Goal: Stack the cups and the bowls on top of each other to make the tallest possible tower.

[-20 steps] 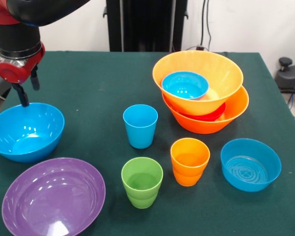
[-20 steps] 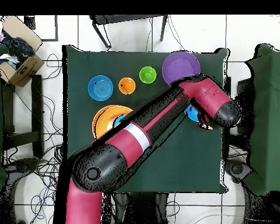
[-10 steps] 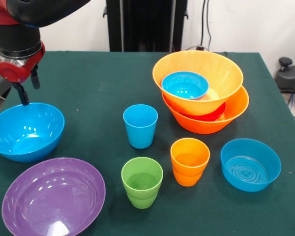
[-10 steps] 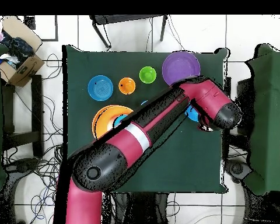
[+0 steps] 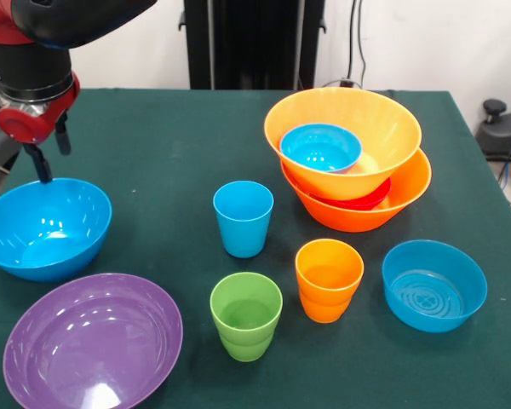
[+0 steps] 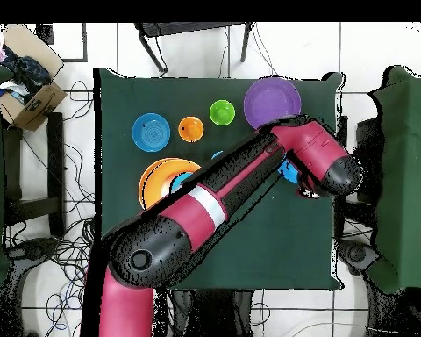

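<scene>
The red and black arm [image 6: 205, 206] reaches across the table to its edge, where the gripper [image 5: 44, 155] hangs just above the far rim of the large blue bowl [image 5: 44, 227]; its two fingers stand apart, holding nothing. No writing can be read. On the green table [image 5: 153, 145], the tower [image 5: 349, 158] sits toward the far corner: two orange bowls with a red one between them and a small blue one on top. The purple bowl [image 5: 92, 341], three cups [image 5: 244, 218] and another blue bowl [image 5: 433, 284] stand apart nearer the front edge. A cardboard box [image 6: 28, 83] sits on the floor.
</scene>
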`<state>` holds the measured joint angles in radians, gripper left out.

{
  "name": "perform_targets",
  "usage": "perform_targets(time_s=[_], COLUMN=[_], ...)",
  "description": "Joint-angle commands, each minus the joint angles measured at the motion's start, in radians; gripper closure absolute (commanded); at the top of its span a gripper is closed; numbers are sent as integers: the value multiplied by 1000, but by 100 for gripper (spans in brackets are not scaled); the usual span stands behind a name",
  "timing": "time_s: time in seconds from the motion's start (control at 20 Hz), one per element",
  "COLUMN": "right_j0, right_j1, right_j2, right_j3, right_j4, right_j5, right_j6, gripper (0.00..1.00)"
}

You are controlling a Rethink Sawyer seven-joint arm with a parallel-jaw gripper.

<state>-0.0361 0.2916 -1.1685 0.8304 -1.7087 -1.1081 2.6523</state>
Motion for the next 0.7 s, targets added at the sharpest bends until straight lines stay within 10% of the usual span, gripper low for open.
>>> perform_targets(time_s=[0.05, 0.7], right_j0=[0, -7], right_j1=[47, 64], right_j2=[190, 217], right_j3=[-6, -26], right_j4=[70, 104], right_j5=[79, 108], right_j6=[-62, -66], gripper=[0, 0])
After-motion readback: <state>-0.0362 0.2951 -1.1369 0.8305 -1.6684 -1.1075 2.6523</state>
